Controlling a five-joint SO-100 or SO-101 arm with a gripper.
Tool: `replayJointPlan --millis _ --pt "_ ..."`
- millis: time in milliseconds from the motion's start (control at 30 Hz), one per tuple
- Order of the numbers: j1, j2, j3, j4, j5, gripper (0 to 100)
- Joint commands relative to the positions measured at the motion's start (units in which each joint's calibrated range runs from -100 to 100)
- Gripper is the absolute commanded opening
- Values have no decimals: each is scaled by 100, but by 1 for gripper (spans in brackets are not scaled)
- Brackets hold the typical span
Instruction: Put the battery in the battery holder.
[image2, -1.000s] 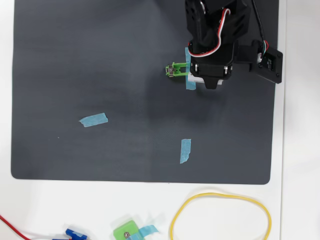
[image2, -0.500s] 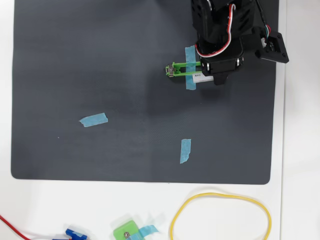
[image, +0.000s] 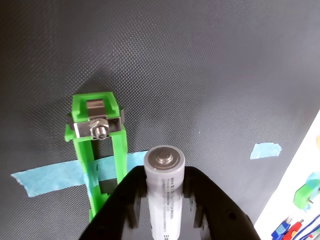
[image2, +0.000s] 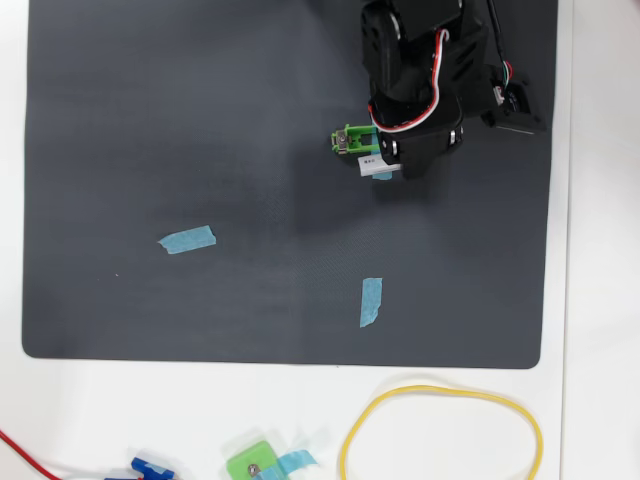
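One battery (image: 164, 195) clamped in gripper (image: 165, 200), jaws closed on its sides, raised just right of green holder (image: 97, 145) in wrist view. Step: aligning for insertion. Next: shift left over slot, lower, release.

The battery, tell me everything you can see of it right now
The battery is a small white cylinder with fine dark print down its side and a grey metal end cap facing the wrist camera. The tool grips it between black fingers, just right of the green holder in the wrist view, not yet seated.
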Motion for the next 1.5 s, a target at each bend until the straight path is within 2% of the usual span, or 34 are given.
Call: replayJointPlan --millis 0,267,533,1467 --pt "29 -5 -117 -14 120 0" --pt "50 -5 -47 4 125 0" --pt "19 -82 -126 738 287 0" --pt "-345 -176 -56 703 261 0"
